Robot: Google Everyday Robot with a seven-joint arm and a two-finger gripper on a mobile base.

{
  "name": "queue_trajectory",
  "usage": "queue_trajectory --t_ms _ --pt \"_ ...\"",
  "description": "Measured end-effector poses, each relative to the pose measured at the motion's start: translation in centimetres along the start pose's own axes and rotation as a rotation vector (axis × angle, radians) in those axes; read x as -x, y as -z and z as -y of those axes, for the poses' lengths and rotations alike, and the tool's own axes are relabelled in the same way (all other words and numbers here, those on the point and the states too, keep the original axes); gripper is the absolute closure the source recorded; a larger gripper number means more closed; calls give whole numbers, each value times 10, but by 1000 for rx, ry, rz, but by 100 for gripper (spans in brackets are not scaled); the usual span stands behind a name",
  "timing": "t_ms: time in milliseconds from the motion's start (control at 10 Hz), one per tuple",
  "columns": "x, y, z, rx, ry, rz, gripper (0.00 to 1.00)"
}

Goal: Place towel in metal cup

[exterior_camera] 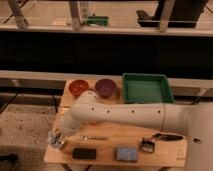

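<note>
My gripper (56,140) is at the front left corner of the wooden table (107,131), at the end of the white arm (125,116) that reaches in from the right. A greyish, shiny thing (54,143) sits right at the gripper; I cannot tell whether it is the metal cup, the towel, or part of the gripper. A blue-grey folded thing (126,153), possibly the towel, lies flat near the table's front edge, well to the right of the gripper.
A red bowl (78,87), a purple bowl (105,87) and a green tray (146,89) stand along the back. A thin utensil (94,137), a flat black object (84,153), a small black item (147,145) and a dark stick (167,136) lie near the front.
</note>
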Motion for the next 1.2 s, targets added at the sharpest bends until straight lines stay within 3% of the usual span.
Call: queue_trajectory --t_ms 1200 --pt "-4 -18 2 -17 9 42 100"
